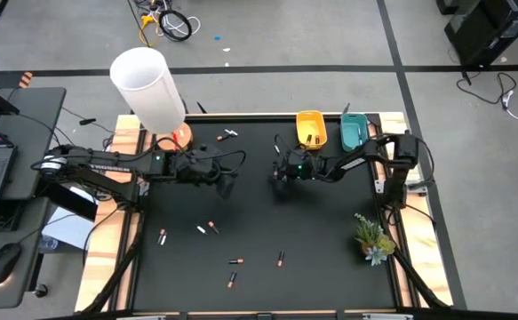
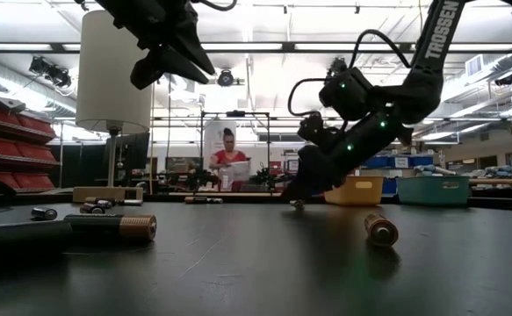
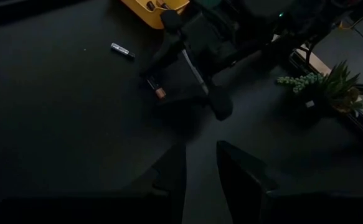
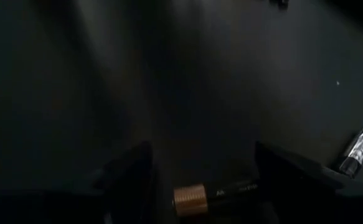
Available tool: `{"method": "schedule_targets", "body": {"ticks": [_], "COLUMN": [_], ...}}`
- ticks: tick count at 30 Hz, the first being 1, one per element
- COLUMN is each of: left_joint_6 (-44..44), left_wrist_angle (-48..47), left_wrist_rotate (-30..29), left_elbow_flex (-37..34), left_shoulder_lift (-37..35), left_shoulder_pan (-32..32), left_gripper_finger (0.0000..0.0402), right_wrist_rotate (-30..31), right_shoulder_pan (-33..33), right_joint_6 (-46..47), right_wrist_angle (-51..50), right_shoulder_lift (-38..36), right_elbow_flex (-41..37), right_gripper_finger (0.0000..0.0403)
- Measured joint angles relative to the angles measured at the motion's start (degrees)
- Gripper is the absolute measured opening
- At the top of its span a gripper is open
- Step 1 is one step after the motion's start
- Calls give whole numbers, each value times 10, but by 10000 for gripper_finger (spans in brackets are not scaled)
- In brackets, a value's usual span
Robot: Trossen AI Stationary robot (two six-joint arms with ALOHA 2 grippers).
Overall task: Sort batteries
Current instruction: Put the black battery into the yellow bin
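Several batteries lie scattered on the black table (image 1: 330, 249), among them one (image 1: 207, 228) and another (image 1: 281, 259) toward the near side. At mid-table my right gripper (image 4: 201, 155) is low and open, one finger at each end of a copper-ended battery (image 4: 215, 196) that lies flat on the table. The left wrist view shows this battery (image 3: 157, 88) below the right gripper (image 3: 187, 68). A silver-and-black battery (image 4: 358, 149) lies beside it. My left gripper (image 3: 200, 155) hangs above the table left of centre (image 1: 227, 185), slightly open, with nothing between its fingers. My right gripper slants down from the table's right side, its fingers at the two ends of the battery, which lies on the table. A gap shows at the copper end (image 4: 187, 198). Whether the other finger (image 4: 287, 171) touches the dark end, I cannot tell.
A yellow tray (image 1: 310, 117) and a teal tray (image 1: 354, 132) stand at the far edge. A white lamp (image 1: 147, 84) rises at the far left and a small plant (image 1: 374, 238) sits at the right. A person (image 2: 229, 158) stands in the room behind.
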Motion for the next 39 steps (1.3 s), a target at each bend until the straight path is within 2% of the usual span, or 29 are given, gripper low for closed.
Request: {"method": "schedule_targets", "body": {"ticks": [10,17,22,31,39], "left_joint_6": [0,-11,-11,-11,-11], "left_wrist_angle": [-1,-2,-2,-2,-2], "left_wrist_rotate": [1,1,1,1,2], "left_elbow_flex": [0,0,0,0,0], "left_shoulder_lift": [0,0,0,0,0], "left_shoulder_pan": [0,0,0,0,0], "left_gripper_finger": [103,103,103,103,103], "right_wrist_rotate": [5,5,6,-21,-32], "right_shoulder_pan": [0,0,5,16,15], "right_joint_6": [1,-2,-3,-7,-4], "right_wrist_angle": [-37,-43,-52,-74,-74], "right_shoulder_lift": [2,2,1,0,-5], "right_elbow_flex": [1,1,1,2,1], "right_gripper_finger": [303,285,229,48,47]}}
